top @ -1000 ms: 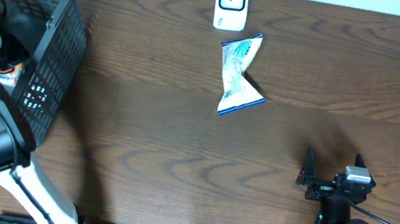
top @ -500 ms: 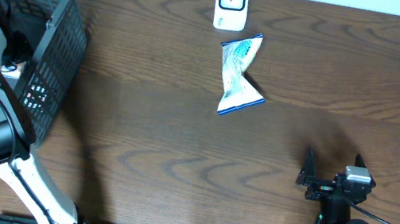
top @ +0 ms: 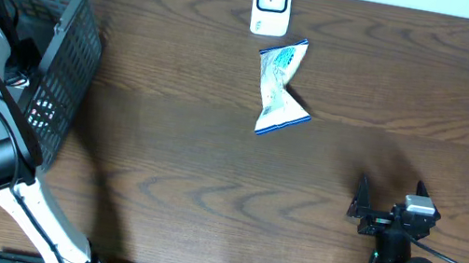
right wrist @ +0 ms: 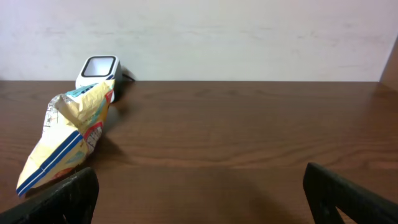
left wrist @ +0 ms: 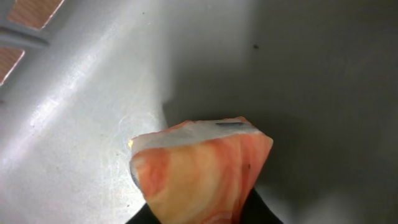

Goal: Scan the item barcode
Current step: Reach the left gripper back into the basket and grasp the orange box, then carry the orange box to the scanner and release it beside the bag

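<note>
L end effector (left wrist: 198, 219) down in basket (top: 73, 21), pinching orange packet (left wrist: 199, 168), which sticks out straight ahead of it. The scanner (top: 272, 3) is well to its right, at far desk (top: 164, 158) edge. R end effector (right wrist: 199, 193) gapes wide, empty.

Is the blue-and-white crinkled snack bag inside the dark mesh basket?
No, the blue-and-white crinkled snack bag lies on the brown wooden table, apart from the dark mesh basket.

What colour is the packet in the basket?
The packet has orange and cream swirls; left wrist view shows it best.
</note>
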